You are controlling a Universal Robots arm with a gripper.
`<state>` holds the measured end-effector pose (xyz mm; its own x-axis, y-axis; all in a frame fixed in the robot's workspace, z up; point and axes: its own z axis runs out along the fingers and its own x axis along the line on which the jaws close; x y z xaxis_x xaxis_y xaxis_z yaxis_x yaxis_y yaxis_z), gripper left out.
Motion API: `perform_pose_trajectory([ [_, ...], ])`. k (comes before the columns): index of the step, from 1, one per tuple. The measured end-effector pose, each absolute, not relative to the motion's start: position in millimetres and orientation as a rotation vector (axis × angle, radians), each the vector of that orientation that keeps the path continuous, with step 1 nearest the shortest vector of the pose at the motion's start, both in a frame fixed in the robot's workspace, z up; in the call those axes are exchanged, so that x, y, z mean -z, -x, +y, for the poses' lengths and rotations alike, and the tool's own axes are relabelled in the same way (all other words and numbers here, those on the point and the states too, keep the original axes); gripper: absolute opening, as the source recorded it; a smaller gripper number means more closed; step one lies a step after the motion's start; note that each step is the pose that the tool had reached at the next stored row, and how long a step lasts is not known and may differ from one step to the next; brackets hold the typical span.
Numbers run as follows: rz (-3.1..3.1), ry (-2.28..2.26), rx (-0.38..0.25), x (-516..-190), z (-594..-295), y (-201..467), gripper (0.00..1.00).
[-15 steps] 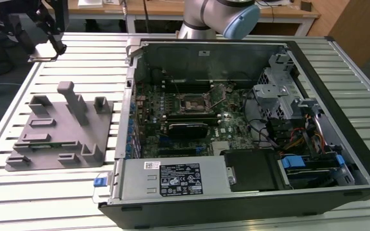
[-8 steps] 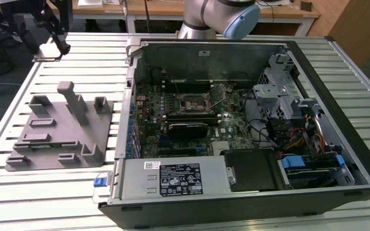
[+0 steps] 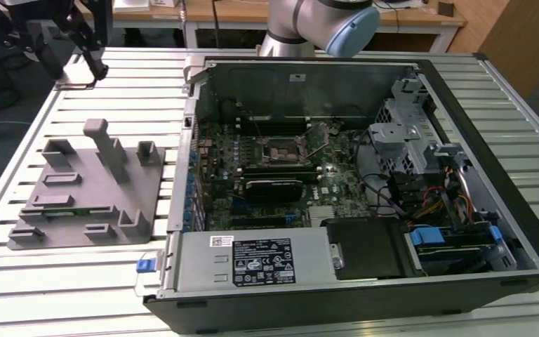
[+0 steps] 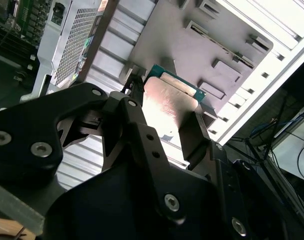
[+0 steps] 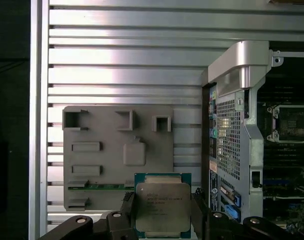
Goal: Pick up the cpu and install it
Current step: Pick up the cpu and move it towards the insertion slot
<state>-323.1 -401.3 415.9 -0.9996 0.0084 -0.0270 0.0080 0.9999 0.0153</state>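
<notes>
The cpu, a flat square chip with a shiny metal top and a green edge, sits between the two black fingers of my gripper, which is shut on it. In the second wrist view the cpu is clamped by its opposite edges in the gripper. It hangs well above the grey parts fixture on the slatted table, beside the open computer case. The motherboard socket lies inside the case with its metal frame around it, and it also shows in the exterior view as the socket.
The open case holds a drive cage, cables and a power supply. The grey fixture lies on the exterior view's left of the case. The arm rises behind the case. My black gripper is at the far left corner.
</notes>
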Motion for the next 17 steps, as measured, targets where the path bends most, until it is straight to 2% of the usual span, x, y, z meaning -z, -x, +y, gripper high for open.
perform_pose_trajectory([
  [17,3.114,-0.013,-0.024,-415.9,-401.3,310.9,0.53],
])
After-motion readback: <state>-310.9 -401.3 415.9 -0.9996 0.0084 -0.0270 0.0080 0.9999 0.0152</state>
